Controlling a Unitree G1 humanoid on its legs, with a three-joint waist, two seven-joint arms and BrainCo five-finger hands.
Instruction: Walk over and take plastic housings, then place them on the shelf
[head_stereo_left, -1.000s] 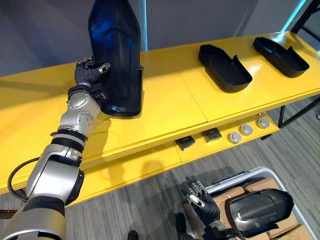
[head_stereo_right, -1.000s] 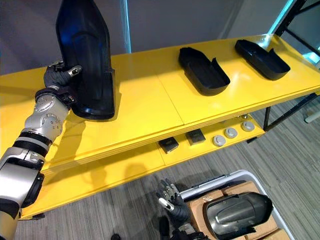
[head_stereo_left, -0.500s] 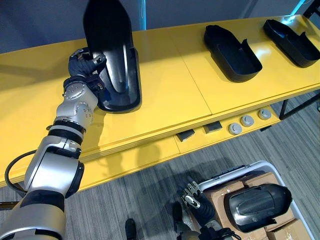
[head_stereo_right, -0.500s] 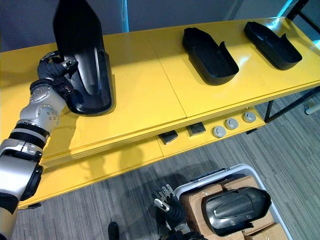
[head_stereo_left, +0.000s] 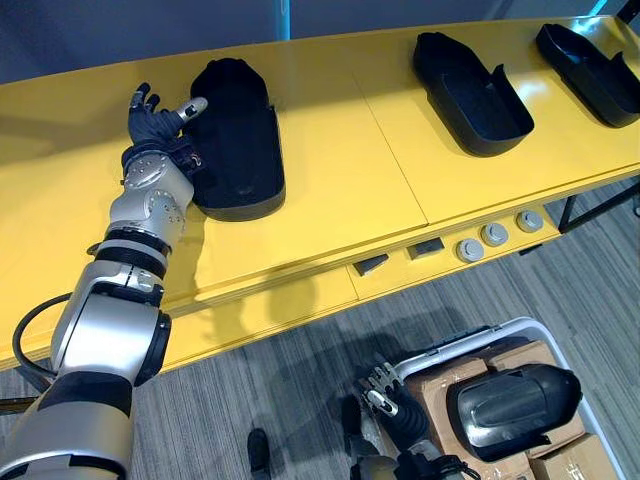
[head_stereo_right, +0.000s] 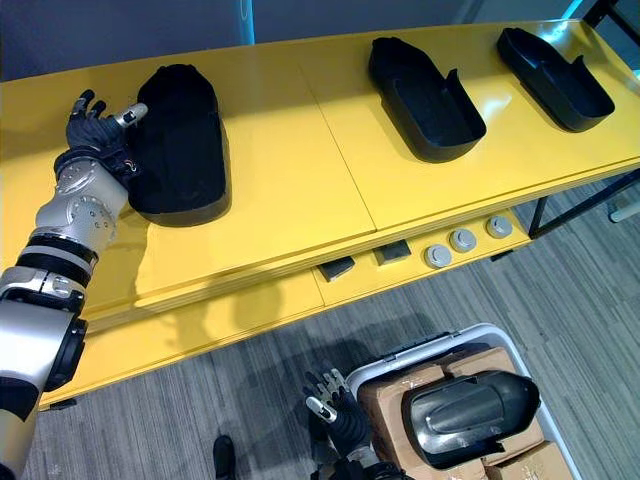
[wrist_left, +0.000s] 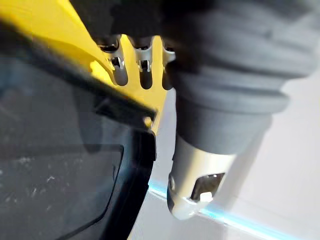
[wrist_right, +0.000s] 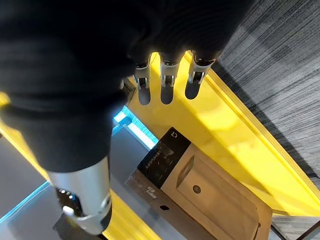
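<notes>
Where the right hand (head_stereo_left: 395, 412) hangs relaxed and empty at lower centre, the white bin (head_stereo_right: 470, 332) beside it holds cardboard boxes (head_stereo_right: 385, 400) topped by a binned housing (head_stereo_right: 465, 415). Higher, on the yellow shelf (head_stereo_left: 340, 185), the placed housing (head_stereo_left: 237, 145) now lies flat, no longer on end; the left hand (head_stereo_left: 153, 127) has released it, fingers straight, so this placement appears complete. A second housing (head_stereo_left: 472, 82) and third housing (head_stereo_left: 590, 62) lie upper right

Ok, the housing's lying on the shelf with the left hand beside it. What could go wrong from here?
The thumb of the left hand sits at the edge of the housing; drawing back could drag or turn it on the shelf. The next housing sits open side up and glossy atop boxes in the bin, so it may slip from the right hand.
</notes>
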